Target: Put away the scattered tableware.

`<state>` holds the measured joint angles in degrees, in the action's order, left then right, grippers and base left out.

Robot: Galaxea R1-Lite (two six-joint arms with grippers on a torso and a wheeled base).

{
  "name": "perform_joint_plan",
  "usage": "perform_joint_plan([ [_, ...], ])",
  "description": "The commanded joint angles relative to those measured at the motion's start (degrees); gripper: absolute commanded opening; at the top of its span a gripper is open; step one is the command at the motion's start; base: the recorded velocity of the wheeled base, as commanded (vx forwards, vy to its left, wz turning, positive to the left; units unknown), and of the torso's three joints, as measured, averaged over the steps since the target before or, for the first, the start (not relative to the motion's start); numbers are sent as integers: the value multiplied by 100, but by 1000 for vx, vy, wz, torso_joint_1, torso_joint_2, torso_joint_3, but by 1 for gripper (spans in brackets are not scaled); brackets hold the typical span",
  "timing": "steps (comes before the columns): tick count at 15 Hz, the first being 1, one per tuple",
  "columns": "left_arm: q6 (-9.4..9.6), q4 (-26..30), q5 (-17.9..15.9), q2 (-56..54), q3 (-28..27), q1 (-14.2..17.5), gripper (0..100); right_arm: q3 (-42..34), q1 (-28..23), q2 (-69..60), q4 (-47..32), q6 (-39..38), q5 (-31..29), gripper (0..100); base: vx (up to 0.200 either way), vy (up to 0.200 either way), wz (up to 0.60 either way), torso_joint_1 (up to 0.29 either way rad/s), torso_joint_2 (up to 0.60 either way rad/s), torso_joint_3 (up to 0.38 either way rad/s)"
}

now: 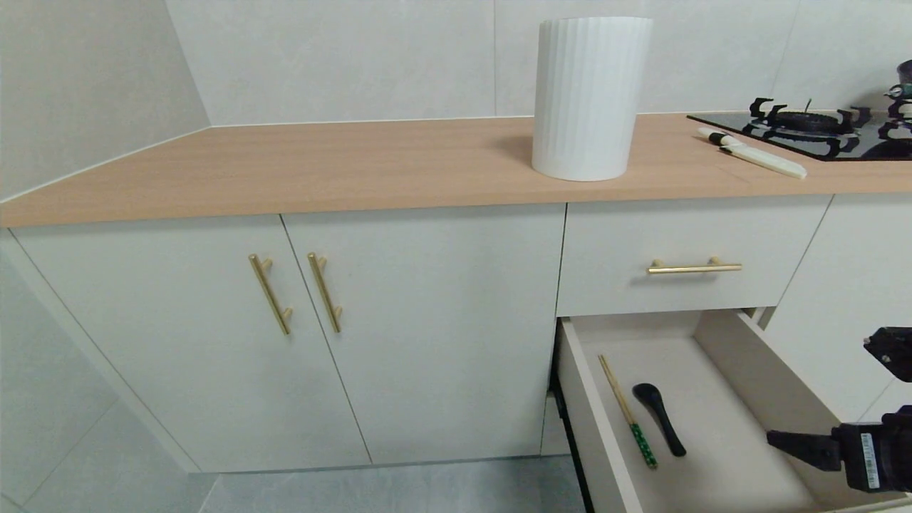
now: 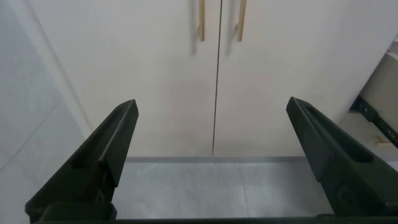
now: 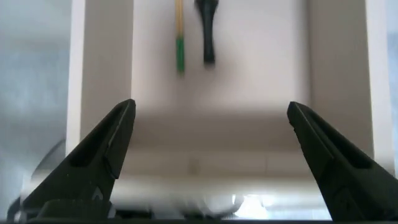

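Note:
The lower drawer point(image 1: 716, 335) stands pulled out at the lower right. Inside it, side by side, lie a pair of wooden chopsticks point(image 1: 627, 413) with green ends and a black spoon point(image 1: 659, 417). My right gripper point(image 1: 833, 395) hovers open and holding nothing by the drawer's front right corner. In its wrist view, the chopsticks point(image 3: 179, 37) and spoon point(image 3: 207, 31) lie beyond the drawer's front wall point(image 3: 217, 143), between the spread fingers of the right gripper point(image 3: 211, 162). A white-bladed knife point(image 1: 755, 153) lies on the counter beside the stove. My left gripper point(image 2: 211, 162) is open and holding nothing, low in front of the cabinet doors.
A tall white ribbed container point(image 1: 586, 100) stands on the wooden counter point(image 1: 320, 167). A black gas stove point(image 1: 805, 125) is at the far right. The upper drawer with a gold handle point(image 1: 695, 267) is closed. Two closed cabinet doors carry gold handles point(image 1: 269, 293) point(image 2: 201, 18). Grey floor lies below.

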<state>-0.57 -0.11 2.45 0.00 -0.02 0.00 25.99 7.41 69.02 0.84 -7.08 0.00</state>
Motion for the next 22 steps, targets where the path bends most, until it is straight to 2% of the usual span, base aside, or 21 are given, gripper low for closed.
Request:
perform_joint_plan([
  [1, -4, -7, 1, 0, 2, 0, 100, 11, 67, -750, -585, 14, 53, 100, -200, 0, 0, 7, -2, 2],
  [4, -4, -7, 1, 0, 2, 0, 100, 3, 103, -1110, -1499, 49, 378, 100, 0, 0, 0, 0, 0, 0],
  [7, -4, 2, 10, 0, 2, 0, 100, -15, 155, -1110, -2273, 278, 396, 100, 0, 0, 0, 0, 0, 0],
  [10, -4, -7, 1, 0, 2, 0, 100, -164, 182, -539, -2387, 383, 396, 100, 0, 0, 0, 0, 0, 0],
  [13, -4, -7, 10, 0, 2, 0, 100, -437, 190, 542, -1895, 453, 369, 100, 0, 0, 0, 0, 0, 0],
  [16, -4, -7, 10, 0, 2, 0, 100, -613, 190, 1087, -1077, 515, 325, 100, 0, 0, 0, 0, 0, 0],
  [18, -4, -7, 10, 0, 2, 0, 100, -525, 173, 1562, -524, 735, 281, 100, 0, 0, 0, 0, 0, 0],
  [22, -4, -7, 10, 0, 2, 0, 100, -94, 182, 2300, 30, 761, 211, 100, 0, 0, 0, 0, 0, 0],
])
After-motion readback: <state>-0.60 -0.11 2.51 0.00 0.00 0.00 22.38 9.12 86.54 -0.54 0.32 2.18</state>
